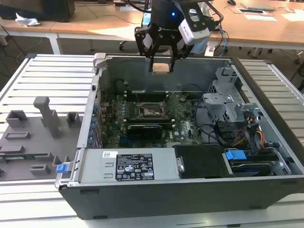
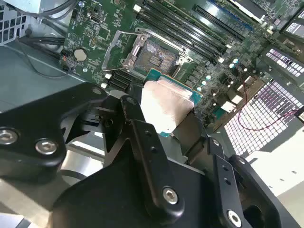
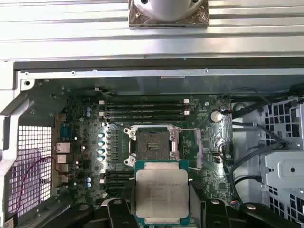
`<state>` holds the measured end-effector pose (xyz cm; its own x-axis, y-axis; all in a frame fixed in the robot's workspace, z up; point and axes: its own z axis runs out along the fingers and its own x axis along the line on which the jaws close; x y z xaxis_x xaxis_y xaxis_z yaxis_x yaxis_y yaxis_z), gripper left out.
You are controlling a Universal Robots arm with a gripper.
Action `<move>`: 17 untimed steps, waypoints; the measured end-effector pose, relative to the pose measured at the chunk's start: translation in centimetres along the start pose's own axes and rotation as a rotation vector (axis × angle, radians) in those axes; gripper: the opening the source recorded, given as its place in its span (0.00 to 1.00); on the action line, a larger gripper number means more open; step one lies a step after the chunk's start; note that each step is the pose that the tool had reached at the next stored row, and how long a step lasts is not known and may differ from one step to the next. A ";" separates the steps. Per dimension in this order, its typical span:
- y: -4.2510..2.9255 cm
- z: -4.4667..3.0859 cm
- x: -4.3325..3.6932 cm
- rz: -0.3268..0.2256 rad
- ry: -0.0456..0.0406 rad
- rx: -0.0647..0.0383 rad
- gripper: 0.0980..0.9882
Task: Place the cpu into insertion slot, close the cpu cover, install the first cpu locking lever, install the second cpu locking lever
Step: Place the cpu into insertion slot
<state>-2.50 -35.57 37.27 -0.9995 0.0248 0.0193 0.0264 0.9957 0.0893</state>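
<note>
We see the tool (image 1: 161, 66) closed on the cpu (image 1: 161, 68). Its two black fingers (image 3: 197, 209) press on two opposite edges of the chip and open only as wide as the chip. In the first wrist view the cpu (image 3: 161, 192) shows a silver-grey metal face with a green border. In the exterior view it looks tan-beige between the fingers.

The tool hangs in the air above the far edge of the open computer case (image 1: 190, 194), and the chip touches nothing except the fingers. In the second wrist view the cpu (image 2: 166, 107) is well apart from the board under it.

The insertion slot (image 1: 153, 110) sits in the green circuit board (image 1: 185, 126) on the floor of the case, near the middle of the board. In both wrist views the insertion slot (image 3: 152, 144) (image 2: 159, 56) is uncovered and we see its dark square contact field. A silver metal bracket (image 3: 130, 133) goes around it. Long black memory slots (image 3: 142, 109) run just beside it.

A silver-grey box with a white label (image 1: 135, 166) lies along the near edge of the case. A grey drive cage (image 1: 223, 102) stands at the side toward the exterior view's right.

The case rests on a ribbed metal counter (image 1: 47, 71). A grey moulded tray (image 1: 28, 142) lies on the counter just beside the case, on the exterior view's left.
</note>
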 end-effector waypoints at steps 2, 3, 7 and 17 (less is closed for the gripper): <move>0.00 0.00 0.00 0.000 0.0000 0.000 0.50; 0.00 0.00 0.00 0.000 -0.0001 0.000 0.50; -0.02 0.25 -0.01 0.000 0.0000 0.000 0.50; -0.11 3.54 0.54 -0.001 0.0001 0.000 0.50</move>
<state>-3.10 -35.35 33.75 -0.9995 0.0243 0.0194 0.0259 0.9957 0.0893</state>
